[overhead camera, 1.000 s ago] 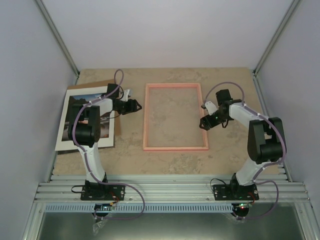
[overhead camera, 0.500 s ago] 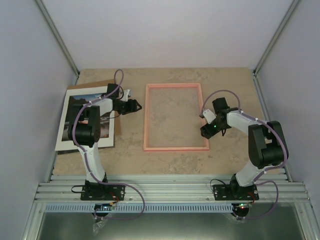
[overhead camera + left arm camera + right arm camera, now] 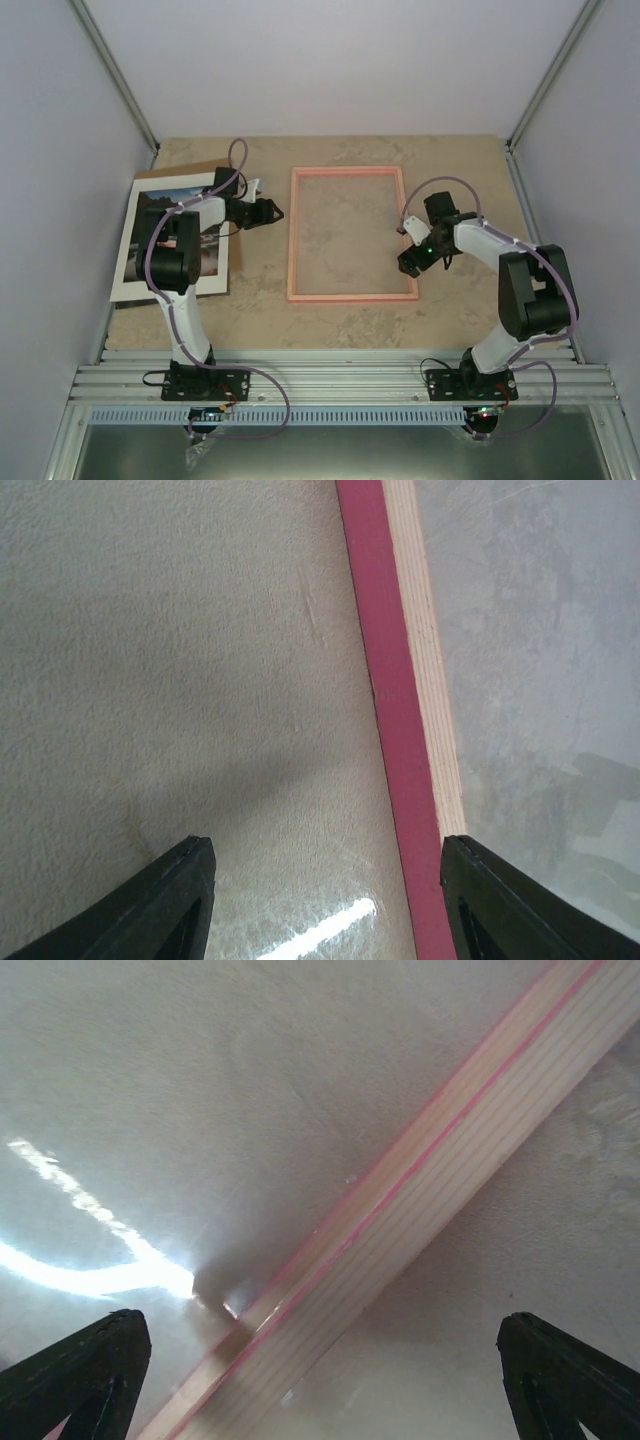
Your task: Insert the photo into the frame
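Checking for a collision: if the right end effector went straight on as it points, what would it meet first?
Probably the right rail of the thin pink wooden picture frame, lying between the open fingers of the right end effector; how near it is, I cannot tell.

Pink frame, mottled beige table.

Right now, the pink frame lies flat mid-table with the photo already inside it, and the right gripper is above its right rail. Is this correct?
Not the photo part. The frame is empty; the photo lies left of it on the brown board, as the top external view shows. The frame does lie flat mid-table, with the right gripper above its right rail.
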### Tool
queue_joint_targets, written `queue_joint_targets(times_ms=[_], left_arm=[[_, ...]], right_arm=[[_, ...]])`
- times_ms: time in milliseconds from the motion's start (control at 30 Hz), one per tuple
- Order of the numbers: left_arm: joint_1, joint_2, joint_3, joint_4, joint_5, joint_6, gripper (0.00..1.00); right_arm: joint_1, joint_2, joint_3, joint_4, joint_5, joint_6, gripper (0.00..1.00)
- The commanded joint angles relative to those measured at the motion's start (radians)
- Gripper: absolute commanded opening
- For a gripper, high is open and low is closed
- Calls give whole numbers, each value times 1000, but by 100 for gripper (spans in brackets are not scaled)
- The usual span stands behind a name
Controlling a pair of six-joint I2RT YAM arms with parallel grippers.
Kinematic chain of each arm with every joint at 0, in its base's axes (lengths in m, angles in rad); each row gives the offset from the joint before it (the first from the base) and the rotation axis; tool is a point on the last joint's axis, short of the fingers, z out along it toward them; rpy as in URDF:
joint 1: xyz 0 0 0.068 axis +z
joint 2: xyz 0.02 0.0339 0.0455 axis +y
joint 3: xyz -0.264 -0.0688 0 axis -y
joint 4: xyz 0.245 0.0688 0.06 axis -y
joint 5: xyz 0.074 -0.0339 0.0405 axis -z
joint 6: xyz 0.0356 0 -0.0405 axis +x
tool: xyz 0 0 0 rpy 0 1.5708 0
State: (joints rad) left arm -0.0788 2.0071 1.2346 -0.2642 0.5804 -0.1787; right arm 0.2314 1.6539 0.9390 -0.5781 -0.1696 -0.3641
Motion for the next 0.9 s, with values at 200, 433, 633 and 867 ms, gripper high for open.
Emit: queue_joint_targets(times_ms=[200, 433, 633, 867], left_arm=[[-106, -137, 9, -65, -37, 271, 64], [-393, -195, 87, -263, 134, 895, 65], [-630, -68, 206, -264, 138, 1061, 79], [-768, 108, 339, -314, 102, 1198, 79]], right_arm=[[-131, -28, 156, -232, -253, -63, 92], [-274, 87, 168, -206, -433, 98, 66], [-315, 121, 112, -128, -505, 213, 49], [-319, 160, 71, -65, -530, 259, 44]])
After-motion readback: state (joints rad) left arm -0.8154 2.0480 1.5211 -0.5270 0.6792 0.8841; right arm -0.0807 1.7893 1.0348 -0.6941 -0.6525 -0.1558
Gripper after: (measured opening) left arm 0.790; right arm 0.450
